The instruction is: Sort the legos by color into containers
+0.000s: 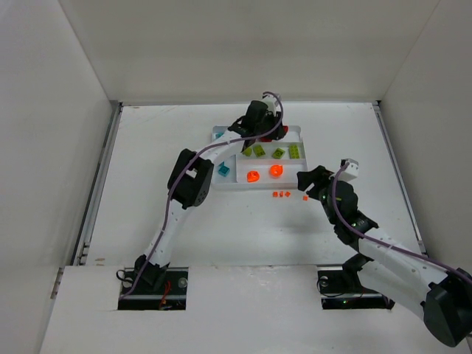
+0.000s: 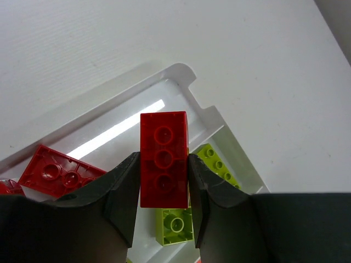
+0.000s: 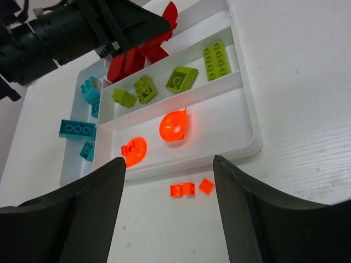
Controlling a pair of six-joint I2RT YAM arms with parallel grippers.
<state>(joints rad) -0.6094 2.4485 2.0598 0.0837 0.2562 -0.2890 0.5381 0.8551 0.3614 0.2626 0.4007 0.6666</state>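
The white tray [image 1: 301, 133] lies mid-table. My left gripper [image 1: 259, 130] hangs over its far long section, shut on a red brick [image 2: 163, 164]. More red bricks [image 3: 131, 61] lie in that section. Lime green bricks [image 3: 179, 79] fill the middle section, and two round orange pieces [image 3: 174, 126] sit in the near one. Teal bricks [image 3: 77, 130] are in the short left section. My right gripper [image 3: 169, 192] stands open by the tray's front right corner, nothing between its fingers. Four tiny orange pieces [image 3: 183, 189] lie on the table in front of the tray, three of them in a row [image 1: 279, 194].
White walls [image 1: 66, 88] enclose the table on three sides, with metal rails [image 1: 99, 177] along the left and right edges. The left arm [image 1: 193, 177] stretches over the table beside the tray's left end. The tray's near rim [image 3: 249, 148] stands between the tiny pieces and the orange section.
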